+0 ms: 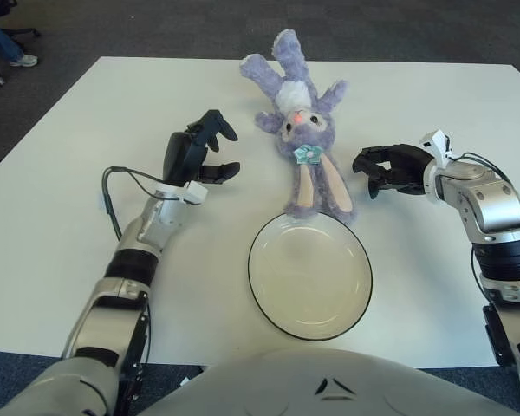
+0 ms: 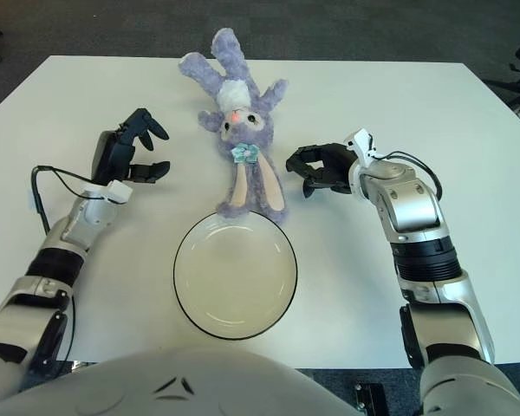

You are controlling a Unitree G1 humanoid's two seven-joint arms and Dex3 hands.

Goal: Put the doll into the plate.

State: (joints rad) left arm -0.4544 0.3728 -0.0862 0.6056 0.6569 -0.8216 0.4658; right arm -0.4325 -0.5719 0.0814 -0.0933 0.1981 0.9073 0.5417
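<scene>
A purple plush bunny doll (image 1: 302,121) lies upside down on the white table (image 1: 61,217), its long ears reaching the far rim of a cream plate (image 1: 309,274) with a dark edge. My right hand (image 1: 383,169) hovers just right of the doll's ears, fingers curled shut toward it and holding nothing. My left hand (image 1: 201,149) is raised to the left of the doll, a hand's width away, with its fingers barely open and empty. The plate holds nothing.
A black cable (image 1: 121,186) loops beside my left forearm. Dark carpet surrounds the table, and a person's shoe (image 1: 22,61) shows at the far left.
</scene>
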